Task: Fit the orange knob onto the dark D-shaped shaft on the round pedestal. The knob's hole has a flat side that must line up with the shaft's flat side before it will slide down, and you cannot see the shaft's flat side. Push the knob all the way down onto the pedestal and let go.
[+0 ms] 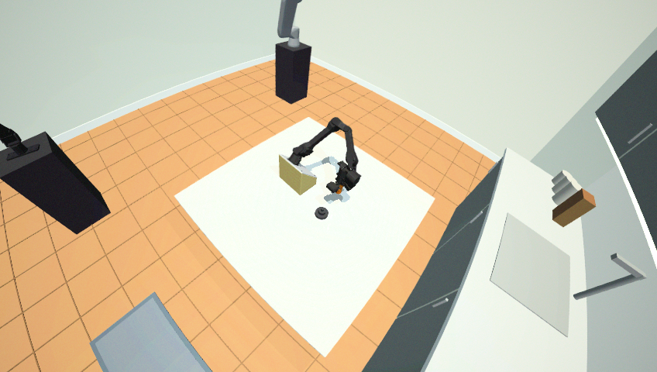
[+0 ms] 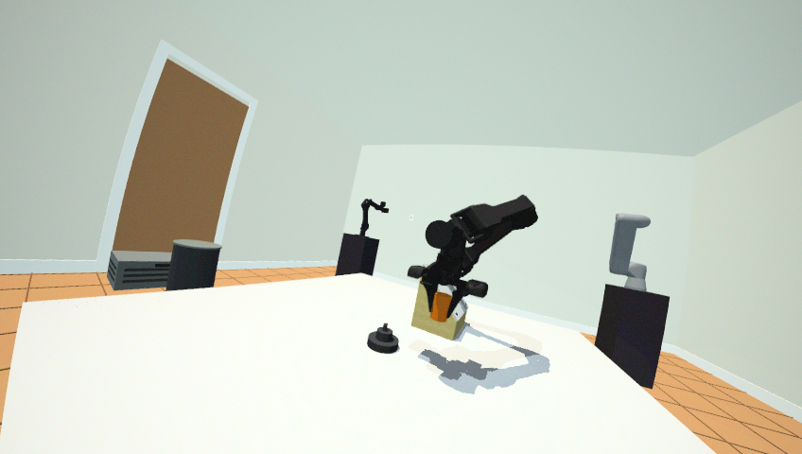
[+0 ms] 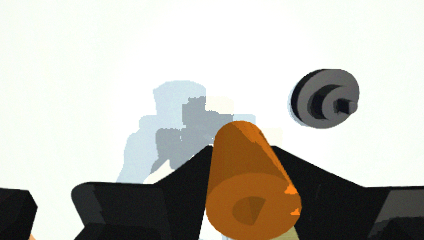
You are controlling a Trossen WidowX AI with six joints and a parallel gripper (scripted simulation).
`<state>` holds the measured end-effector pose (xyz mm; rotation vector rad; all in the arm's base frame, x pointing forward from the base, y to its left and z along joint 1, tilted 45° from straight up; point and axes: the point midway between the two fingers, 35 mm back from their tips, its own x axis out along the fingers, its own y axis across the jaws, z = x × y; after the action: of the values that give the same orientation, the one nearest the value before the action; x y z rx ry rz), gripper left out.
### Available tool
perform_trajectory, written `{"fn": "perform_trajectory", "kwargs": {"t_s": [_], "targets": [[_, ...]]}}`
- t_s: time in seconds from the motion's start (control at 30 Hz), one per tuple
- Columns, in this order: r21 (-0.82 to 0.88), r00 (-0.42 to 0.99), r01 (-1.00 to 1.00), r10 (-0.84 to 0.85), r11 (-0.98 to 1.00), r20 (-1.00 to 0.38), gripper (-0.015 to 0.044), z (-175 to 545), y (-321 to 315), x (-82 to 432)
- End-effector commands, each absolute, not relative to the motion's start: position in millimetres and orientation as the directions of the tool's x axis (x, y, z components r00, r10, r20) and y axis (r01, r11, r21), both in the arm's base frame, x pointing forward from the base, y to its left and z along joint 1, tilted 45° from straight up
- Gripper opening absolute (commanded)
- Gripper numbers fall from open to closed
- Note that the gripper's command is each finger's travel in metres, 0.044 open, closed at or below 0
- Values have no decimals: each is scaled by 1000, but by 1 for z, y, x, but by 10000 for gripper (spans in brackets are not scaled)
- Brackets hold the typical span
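Observation:
My gripper (image 1: 338, 187) (image 2: 441, 312) (image 3: 240, 151) is shut on the orange knob (image 1: 339, 190) (image 2: 440, 305) (image 3: 247, 160), with a finger on each side of it. The knob is held above the table, apart from its shadow, and looks slightly tilted in the exterior view. A dark recess (image 3: 245, 211) with a straight edge shows in its end nearest the wrist camera. The dark round pedestal (image 1: 318, 216) (image 2: 382, 342) (image 3: 312, 82) stands on the table, left of the knob in the exterior view and upper right in the wrist view. Its thin shaft (image 2: 385, 325) (image 3: 351, 107) is bare. The shaft's flat side cannot be made out.
A yellowish wedge-shaped block (image 1: 291, 178) (image 2: 427, 322) with a pale sloping face stands beside the arm's base, behind the knob in the exterior view. The white work surface (image 1: 294, 258) (image 2: 225, 382) carries the arm's shadow. Dark plinths and a counter stand away from it.

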<state>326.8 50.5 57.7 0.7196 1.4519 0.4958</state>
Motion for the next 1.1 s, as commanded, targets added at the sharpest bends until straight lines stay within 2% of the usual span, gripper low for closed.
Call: {"fn": "perform_trajectory", "kwargs": {"t_s": [0.0, 1.07], "targets": [[698, 80, 118, 694, 706, -715, 0, 44, 41, 330], [706, 80, 112, 702, 700, -708, 0, -46, -12, 329]]}}
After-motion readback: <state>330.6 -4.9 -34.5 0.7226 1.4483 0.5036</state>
